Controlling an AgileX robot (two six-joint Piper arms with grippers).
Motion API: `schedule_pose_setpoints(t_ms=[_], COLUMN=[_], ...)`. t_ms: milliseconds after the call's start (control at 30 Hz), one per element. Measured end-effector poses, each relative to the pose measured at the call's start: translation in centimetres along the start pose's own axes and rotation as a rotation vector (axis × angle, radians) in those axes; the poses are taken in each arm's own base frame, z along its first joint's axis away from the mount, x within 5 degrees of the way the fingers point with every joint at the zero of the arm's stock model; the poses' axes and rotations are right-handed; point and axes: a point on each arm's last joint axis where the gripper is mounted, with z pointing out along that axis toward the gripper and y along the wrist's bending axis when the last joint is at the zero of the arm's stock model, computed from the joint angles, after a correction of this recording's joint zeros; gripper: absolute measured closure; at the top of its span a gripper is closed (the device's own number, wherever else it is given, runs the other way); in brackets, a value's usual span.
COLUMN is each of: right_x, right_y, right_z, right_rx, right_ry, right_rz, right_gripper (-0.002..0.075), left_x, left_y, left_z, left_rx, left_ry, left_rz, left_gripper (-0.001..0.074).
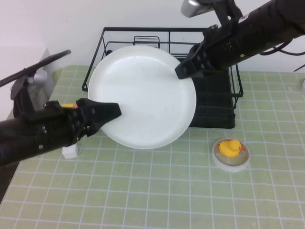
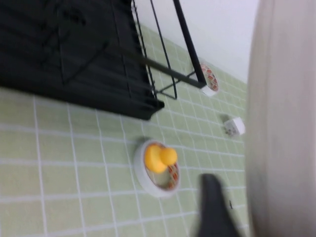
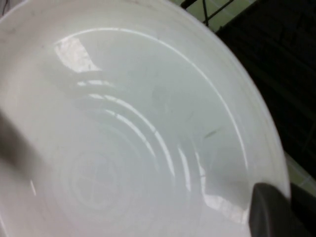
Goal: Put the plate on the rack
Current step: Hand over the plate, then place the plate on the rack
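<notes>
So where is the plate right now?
In the high view the plate is held up mid-table in front of the rack, the left gripper on its left rim and the right gripper on its upper right.

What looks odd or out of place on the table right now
Nothing spilled or broken. The plate is off the table, tilted, with the left gripper and right gripper at opposite rims, in front of the rack. A duck in a ring sits apart.

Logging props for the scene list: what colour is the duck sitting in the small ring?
Yellow, with an orange beak; the duck shows best in the high view.
</notes>
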Motion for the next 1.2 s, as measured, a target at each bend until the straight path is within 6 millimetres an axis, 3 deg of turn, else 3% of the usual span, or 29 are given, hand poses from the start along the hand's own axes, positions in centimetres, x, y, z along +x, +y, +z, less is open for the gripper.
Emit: schedule_pose_setpoints(t_ms=[133, 200, 367, 467, 633, 767, 867, 1000, 1100, 1200], right_x=[0.0, -0.1, -0.4, -0.6, -1.5, -2.4, -3.0, -3.2, -2.4, -1.2], right_y=[0.2, 0.4, 0.6, 1.0, 1.7, 2.0, 2.1, 2.1, 2.1, 1.8], right_z=[0.0, 0.0, -0.1, -0.2, -1.3, -4.3, -7.9, -13.4, -14.6, -14.5], right_rx=[-0.023, -0.038, -0.078, -0.115, -0.159, -0.119, -0.042, 0.118, 0.174, 0.196], right_ry=[-0.004, -0.014, -0.047, -0.069, -0.079, -0.100, -0.148, -0.200, -0.114, 0.012], right_rz=[-0.047, -0.075, -0.076, -0.047, -0.032, -0.066, -0.097, -0.140, -0.153, -0.134], right_gripper=[0.0717, 0.0716, 0.0655, 0.0524, 0.0215, 0.0151, 0.0183, 0.0371, 0.0585, 0.0686], left_x=[-0.5, -0.8, -1.2, -1.3, -1.6, -3.0, -4.7, -7.3, -9.5, -11.7], left_y=[-0.3, -0.2, -0.1, -0.3, -0.6, -1.6, -2.3, -2.4, -2.0, -1.2], left_z=[0.0, 0.0, -0.1, -0.1, -0.1, -0.2, -0.2, 1.1, 3.1, 5.5], left_rx=[-0.001, -0.018, -0.038, -0.033, -0.035, -0.048, -0.105, -0.165, -0.175, -0.184], left_ry=[-0.016, -0.032, -0.051, -0.048, -0.060, -0.116, -0.148, -0.148, -0.156, -0.164], left_rz=[0.100, 0.161, 0.362, 0.555, 0.853, 1.097, 1.295, 1.471, 1.528, 1.585], left_gripper=[0.0573, 0.0647, 0.0651, 0.0651, 0.0651, 0.0651, 0.0653, 0.0653, 0.0653, 0.0653])
